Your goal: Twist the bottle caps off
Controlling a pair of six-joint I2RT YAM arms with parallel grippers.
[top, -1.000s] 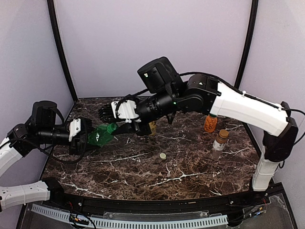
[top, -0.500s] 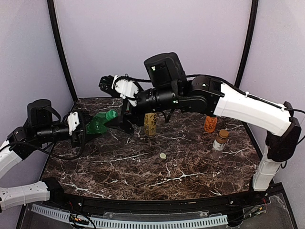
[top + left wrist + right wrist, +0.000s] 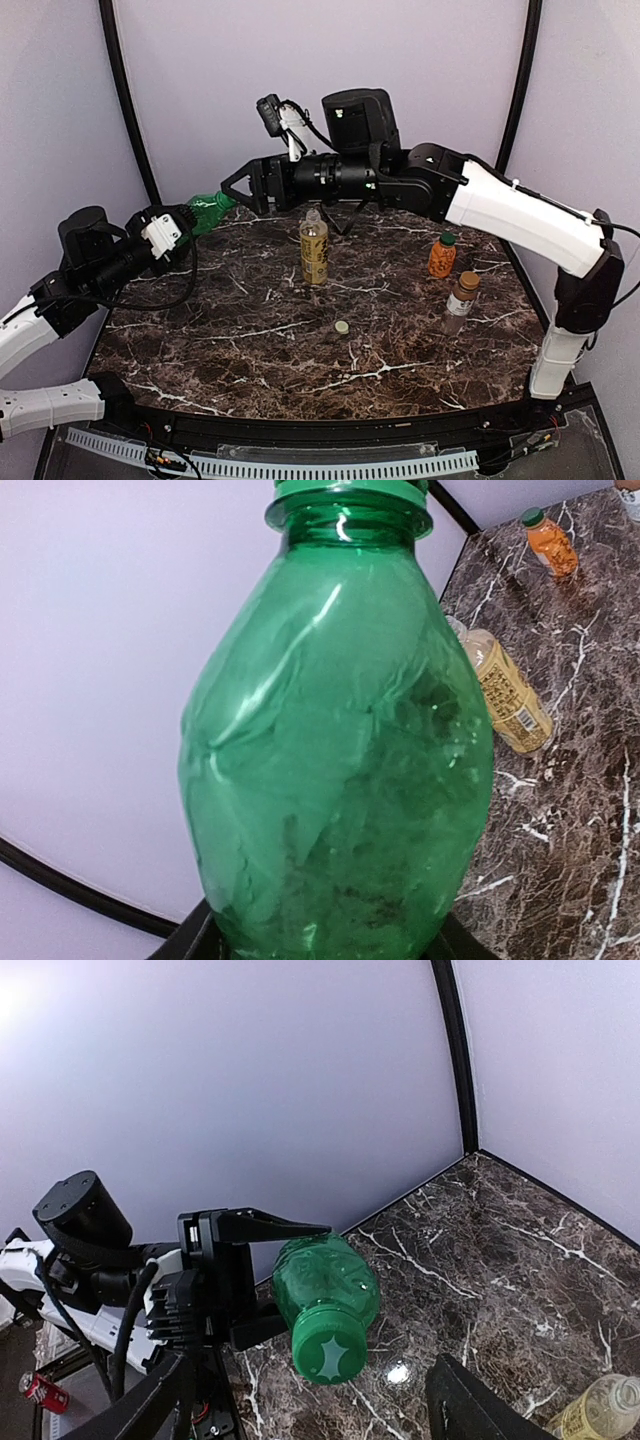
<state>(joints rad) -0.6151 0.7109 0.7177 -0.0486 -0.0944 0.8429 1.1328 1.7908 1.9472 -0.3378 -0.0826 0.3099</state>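
My left gripper (image 3: 178, 226) is shut on the all-green bottle (image 3: 207, 207) and holds it tilted above the table's back left corner. The bottle body (image 3: 335, 730) fills the left wrist view, with my left gripper (image 3: 325, 945) round its base. Its green cap (image 3: 328, 1355) is on and points at my right gripper (image 3: 310, 1415). My right gripper (image 3: 236, 196) is open, just short of the cap and not touching it. The tall clear bottle with a yellow label (image 3: 314, 250) stands mid-table. The squat orange bottle (image 3: 441, 257) and the slim clear bottle (image 3: 461, 300) stand at the right.
A small pale cap (image 3: 342, 327) lies loose on the dark marble table (image 3: 250, 370), in front of the yellow bottle. Purple walls close the back and sides. The right arm (image 3: 500, 210) stretches across the back half above the bottles.
My right gripper let go of the green cap and opened, then rose and swung back. My left arm lifted the green bottle up and toward the back left.
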